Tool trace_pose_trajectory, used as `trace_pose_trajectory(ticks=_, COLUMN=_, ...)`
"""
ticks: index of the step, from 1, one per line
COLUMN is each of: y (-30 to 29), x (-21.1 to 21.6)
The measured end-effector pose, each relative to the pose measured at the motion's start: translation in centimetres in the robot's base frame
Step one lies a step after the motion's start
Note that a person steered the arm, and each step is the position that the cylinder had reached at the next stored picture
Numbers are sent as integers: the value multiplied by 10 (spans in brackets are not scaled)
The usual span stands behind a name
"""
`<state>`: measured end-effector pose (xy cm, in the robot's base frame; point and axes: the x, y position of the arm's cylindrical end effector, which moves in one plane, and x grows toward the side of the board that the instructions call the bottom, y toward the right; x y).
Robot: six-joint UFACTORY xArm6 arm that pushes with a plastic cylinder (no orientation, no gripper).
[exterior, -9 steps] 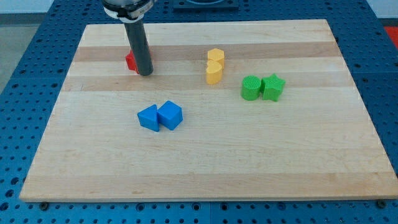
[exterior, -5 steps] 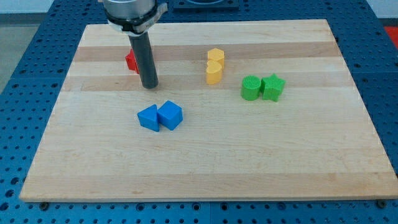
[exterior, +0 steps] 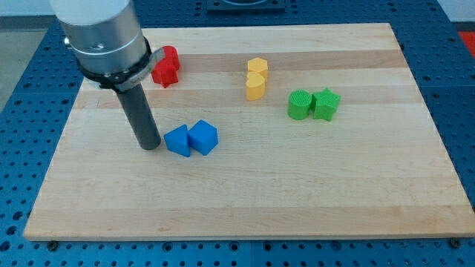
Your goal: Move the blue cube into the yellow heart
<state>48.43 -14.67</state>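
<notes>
The blue cube (exterior: 202, 137) lies left of the board's middle, touching a second blue block (exterior: 177, 140) on its left. The yellow heart (exterior: 254, 87) lies up and to the right, touching a yellow hexagon-like block (exterior: 257, 68) just above it. My tip (exterior: 149, 144) stands on the board just left of the second blue block, close to it or touching it; I cannot tell which. The dark rod rises from the tip toward the view's top left.
A red block (exterior: 165, 65) lies near the board's top left, partly behind the arm. A green round block (exterior: 300, 104) and a green star (exterior: 326, 103) sit together at the right. The wooden board (exterior: 312, 200) rests on a blue perforated table.
My tip has moved from beside the red block down and to the left, to just left of the blue pair. The red block is now less covered. No block has visibly moved.
</notes>
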Motion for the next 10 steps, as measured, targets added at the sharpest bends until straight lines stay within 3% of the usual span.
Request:
trace_pose_trajectory(ticks=7, y=79, x=6)
trace_pose_trajectory(ticks=10, y=109, x=-19)
